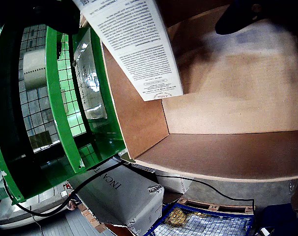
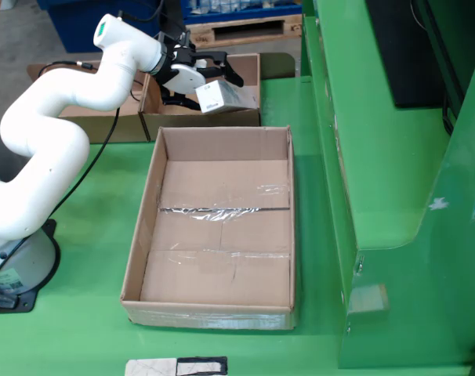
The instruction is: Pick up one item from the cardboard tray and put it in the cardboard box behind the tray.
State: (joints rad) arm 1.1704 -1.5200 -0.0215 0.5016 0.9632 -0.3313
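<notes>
In the still view my gripper is at the back of the table, holding a small white printed carton. It holds the carton over the open cardboard box that stands behind the tray. The large cardboard tray in the middle shows only its taped floor, with no items inside. In the wrist view the carton's printed side fills the top centre, with the box's brown floor and side wall beneath it. A dark finger shows at the top right.
A second cardboard box stands left of the first. A tall green frame walls off the right side. The arm's base and its cable are on the left. A flat card piece lies at the table's front edge.
</notes>
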